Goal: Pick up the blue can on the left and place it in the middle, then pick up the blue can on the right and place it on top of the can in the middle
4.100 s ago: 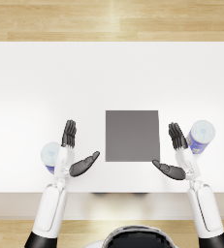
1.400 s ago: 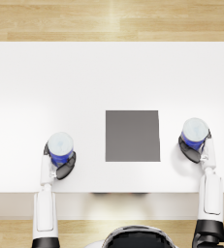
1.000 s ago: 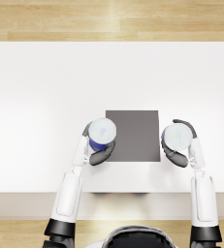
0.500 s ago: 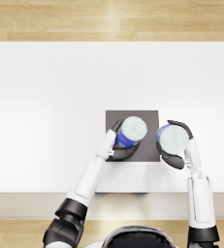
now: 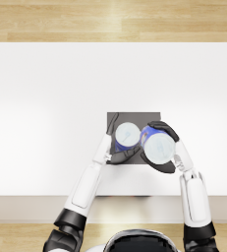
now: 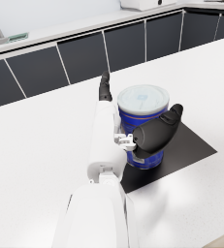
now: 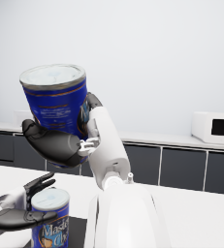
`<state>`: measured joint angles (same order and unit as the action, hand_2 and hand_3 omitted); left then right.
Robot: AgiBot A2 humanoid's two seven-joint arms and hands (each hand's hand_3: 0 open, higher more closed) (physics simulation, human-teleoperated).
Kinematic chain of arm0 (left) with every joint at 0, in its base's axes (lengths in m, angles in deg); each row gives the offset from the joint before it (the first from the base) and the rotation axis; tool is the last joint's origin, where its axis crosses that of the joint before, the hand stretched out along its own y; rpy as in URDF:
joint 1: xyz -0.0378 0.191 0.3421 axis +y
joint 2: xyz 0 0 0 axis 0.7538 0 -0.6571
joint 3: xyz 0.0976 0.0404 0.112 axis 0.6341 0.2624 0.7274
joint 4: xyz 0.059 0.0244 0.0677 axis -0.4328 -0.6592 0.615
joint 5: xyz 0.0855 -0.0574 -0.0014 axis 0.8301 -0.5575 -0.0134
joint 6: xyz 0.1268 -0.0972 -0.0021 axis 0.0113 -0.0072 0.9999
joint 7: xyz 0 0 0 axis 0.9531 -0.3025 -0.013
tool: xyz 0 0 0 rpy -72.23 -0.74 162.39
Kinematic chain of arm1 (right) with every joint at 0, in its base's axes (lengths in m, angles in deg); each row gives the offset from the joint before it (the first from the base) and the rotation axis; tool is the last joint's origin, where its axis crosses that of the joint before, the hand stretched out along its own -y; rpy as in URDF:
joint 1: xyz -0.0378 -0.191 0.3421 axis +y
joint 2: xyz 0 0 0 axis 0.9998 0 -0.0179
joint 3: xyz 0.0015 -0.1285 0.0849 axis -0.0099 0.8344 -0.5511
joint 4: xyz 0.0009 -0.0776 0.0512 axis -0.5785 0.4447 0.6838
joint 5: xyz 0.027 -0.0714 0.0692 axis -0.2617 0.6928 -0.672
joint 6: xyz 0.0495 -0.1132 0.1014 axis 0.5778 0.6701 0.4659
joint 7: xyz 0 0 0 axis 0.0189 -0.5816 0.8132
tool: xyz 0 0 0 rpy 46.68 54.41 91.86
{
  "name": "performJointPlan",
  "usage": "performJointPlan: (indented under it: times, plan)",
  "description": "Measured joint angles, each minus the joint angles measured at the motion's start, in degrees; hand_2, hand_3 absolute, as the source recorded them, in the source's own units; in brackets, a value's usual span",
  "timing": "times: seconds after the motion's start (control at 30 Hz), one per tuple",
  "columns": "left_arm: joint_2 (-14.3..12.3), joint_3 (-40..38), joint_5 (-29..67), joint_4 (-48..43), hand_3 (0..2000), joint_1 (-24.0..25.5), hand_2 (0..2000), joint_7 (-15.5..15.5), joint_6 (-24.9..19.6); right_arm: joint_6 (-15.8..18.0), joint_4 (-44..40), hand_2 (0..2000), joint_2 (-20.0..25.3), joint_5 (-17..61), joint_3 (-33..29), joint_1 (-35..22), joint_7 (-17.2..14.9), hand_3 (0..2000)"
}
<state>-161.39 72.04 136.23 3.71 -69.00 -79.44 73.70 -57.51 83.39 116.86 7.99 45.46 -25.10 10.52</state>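
Blue cans apparently both over mat, only right one gripped.

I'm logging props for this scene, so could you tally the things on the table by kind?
Blue cans: 2, one beside the open left hand on the mat, one held up by the right hand
Dark mats: 1
Total: 3

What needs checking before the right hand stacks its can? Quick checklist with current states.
1. Lower can stands upright on the dark mat: ok.
2. Left hand is clear of the lower can: not ok, its open fingers are still around it.
3. Right hand grips the upper can firmly: ok.
4. Upper can is above the lower can's lid: ok, seen in the right wrist view.
5. Upper can is centred over the lower can: not ok, offset sideways in the head view.
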Motion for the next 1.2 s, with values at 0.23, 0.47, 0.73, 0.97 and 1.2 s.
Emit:
performJointPlan:
  times: [0.23, 0.47, 0.73, 0.97, 1.2]
  plan:
    - [4.91, -12.56, -0.05, -17.66, 0, 17.06, 0, 6.69, 0.02, -11.12, -9.46, 2000, 0.22, 0.00, 12.71, -9.30, -1.68, 1520]
    - [8.35, -10.75, 0.07, -16.86, 0, 26.97, 0, -2.45, 2.01, -29.54, -16.42, 2000, 3.54, 0.01, 17.05, -12.45, -6.43, 1520]
    - [9.23, -9.67, 0.18, -16.73, 0, 27.46, 0, -5.29, 3.12, -29.24, -20.43, 2000, 4.36, 0.00, 19.17, -11.58, -7.02, 1520]
    - [9.73, -10.77, 0.05, -20.70, 0, 28.97, 0, 1.69, 1.11, -26.89, -22.72, 639, 4.20, 0.00, 18.98, -9.62, -7.10, 1193]
    - [9.07, -14.52, -0.01, -30.47, 0, 28.88, 0, 6.85, 0.13, -19.30, -21.15, 0, 4.78, 0.01, 16.50, -9.03, -6.69, 0]
